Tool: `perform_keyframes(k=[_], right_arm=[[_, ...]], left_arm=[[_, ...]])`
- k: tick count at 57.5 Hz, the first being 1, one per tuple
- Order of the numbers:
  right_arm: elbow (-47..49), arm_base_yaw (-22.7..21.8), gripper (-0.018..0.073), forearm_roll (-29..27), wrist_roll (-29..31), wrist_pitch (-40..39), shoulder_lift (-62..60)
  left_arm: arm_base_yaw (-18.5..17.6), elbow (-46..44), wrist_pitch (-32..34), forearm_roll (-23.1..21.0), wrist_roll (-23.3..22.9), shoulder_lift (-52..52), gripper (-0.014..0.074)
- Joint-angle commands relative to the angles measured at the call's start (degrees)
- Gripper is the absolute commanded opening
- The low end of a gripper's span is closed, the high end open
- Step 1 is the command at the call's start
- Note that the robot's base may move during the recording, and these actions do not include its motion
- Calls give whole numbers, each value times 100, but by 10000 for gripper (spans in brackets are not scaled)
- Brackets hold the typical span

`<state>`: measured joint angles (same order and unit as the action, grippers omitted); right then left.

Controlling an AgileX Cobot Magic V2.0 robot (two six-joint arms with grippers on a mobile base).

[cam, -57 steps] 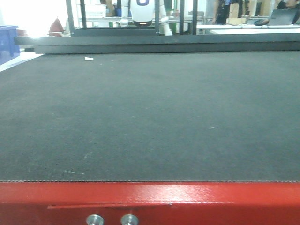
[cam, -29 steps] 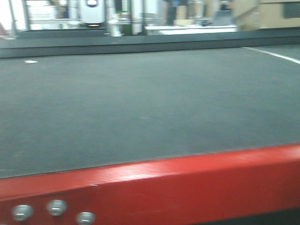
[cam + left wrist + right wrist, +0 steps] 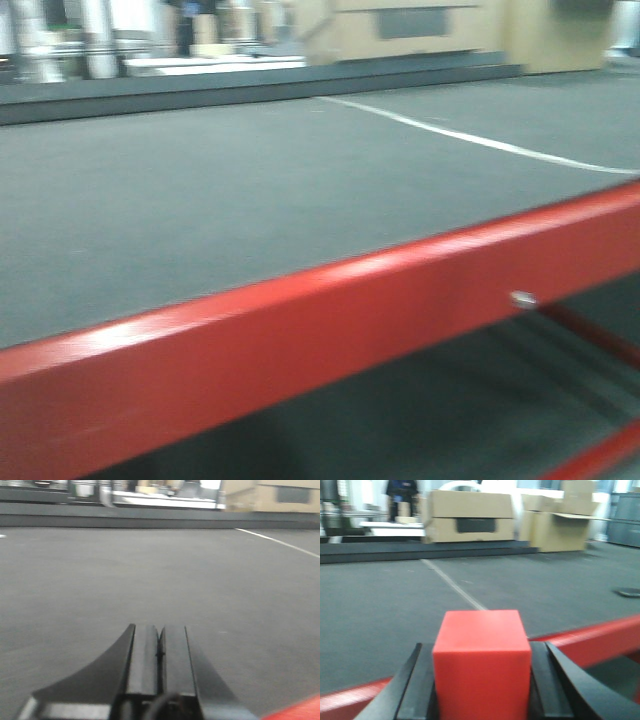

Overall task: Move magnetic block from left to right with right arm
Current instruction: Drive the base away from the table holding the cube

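Note:
In the right wrist view the magnetic block (image 3: 481, 665), a plain bright-red cube, sits between the two black fingers (image 3: 415, 690) of my right gripper (image 3: 481, 652), which is shut on it. The block is held above the red edge rail (image 3: 600, 635) of the grey surface. In the left wrist view my left gripper (image 3: 160, 630) is shut with its pads pressed together and nothing between them, low over the grey mat (image 3: 150, 575). Neither gripper nor the block shows in the front view.
A red metal rail (image 3: 300, 330) borders the dark grey mat (image 3: 200, 190), which carries a white line (image 3: 470, 138). Cardboard boxes (image 3: 470, 516) stand beyond the mat at the back. A lower shelf shows under the rail at the right.
The front view has swung to the right: the red rail now runs diagonally, the white line and cardboard boxes have come into sight, and the picture is blurred.

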<state>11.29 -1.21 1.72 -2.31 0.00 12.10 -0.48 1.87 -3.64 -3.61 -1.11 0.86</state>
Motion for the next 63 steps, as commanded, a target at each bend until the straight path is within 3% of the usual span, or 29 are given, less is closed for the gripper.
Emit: perform_keyframes(k=[1,63], right_arm=[[167,-35,233,51,51,-550,39],[167,-35,233,51,51,-550,39]], left_arm=[[2,48,486,-39,-10,34,-117],[2,48,486,-39,-10,34,-117]])
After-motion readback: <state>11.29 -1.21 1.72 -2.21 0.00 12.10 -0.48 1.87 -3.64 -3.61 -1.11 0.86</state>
